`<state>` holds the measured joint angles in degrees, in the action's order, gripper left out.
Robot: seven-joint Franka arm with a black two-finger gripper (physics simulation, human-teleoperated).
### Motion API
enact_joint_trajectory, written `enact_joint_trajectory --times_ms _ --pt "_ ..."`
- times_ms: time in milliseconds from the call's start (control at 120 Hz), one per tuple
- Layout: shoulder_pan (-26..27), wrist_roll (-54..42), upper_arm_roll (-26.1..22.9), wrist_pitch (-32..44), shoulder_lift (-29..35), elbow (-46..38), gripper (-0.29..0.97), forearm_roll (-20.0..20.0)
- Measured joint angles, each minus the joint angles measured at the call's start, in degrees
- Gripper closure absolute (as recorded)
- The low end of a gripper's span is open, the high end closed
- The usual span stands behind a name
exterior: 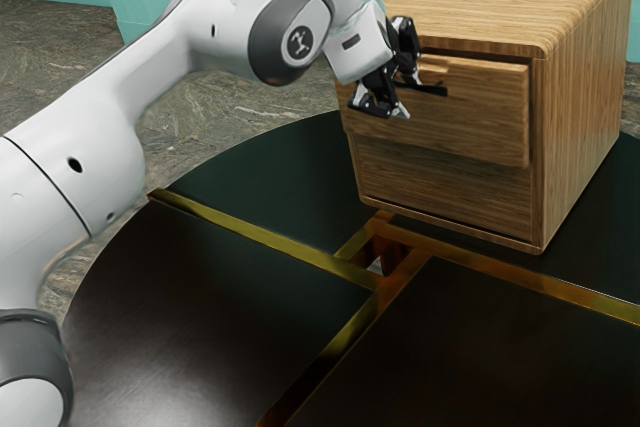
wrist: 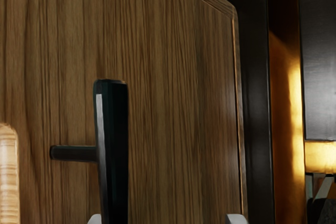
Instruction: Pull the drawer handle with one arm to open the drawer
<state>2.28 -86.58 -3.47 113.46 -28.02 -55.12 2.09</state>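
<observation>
A wooden cabinet (exterior: 585, 97) stands on the table at the exterior view's right, with two drawers in its front. The upper drawer (exterior: 480, 122) sticks out a little from the cabinet face, while the lower drawer (exterior: 450, 187) sits flush. A black bar handle (exterior: 432, 88) is mounted on the upper drawer. My gripper (exterior: 384, 105) is at the end of this handle, open, with the fingers spread wide. In the wrist view the handle (wrist: 111, 150) runs close beside one fingertip, in front of the drawer front (wrist: 173, 103). The other fingertip (wrist: 235, 217) is far off it.
The table (exterior: 230, 297) is black, crossed by gold bands (exterior: 270, 237) that meet just in front of the cabinet. Beyond the table lie a stone floor (exterior: 60, 57) and a teal wall. My arm spans the exterior view's left.
</observation>
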Motion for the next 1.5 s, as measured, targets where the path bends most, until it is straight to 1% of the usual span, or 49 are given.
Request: enact_joint_trajectory --times_ms 142,292,483,792,967,1208,1500 --pt "0.1 0.6 0.0 -1.6 0.0 0.0 0.47 -0.1" --pt "0.5 1.3 0.1 -3.4 0.6 0.2 0.54 -0.1" --pt "0.2 2.1 0.0 -6.2 1.6 0.4 0.58 -0.2" --pt "-0.1 3.0 0.1 -10.8 2.2 1.7 0.59 -1.2" --pt "-0.5 3.3 0.1 -13.8 3.0 2.0 0.62 -2.7" --pt "-1.5 3.7 0.4 -16.8 3.4 2.0 0.59 -3.8" --pt "-2.2 4.1 0.5 -21.0 5.2 2.0 0.60 -4.9"
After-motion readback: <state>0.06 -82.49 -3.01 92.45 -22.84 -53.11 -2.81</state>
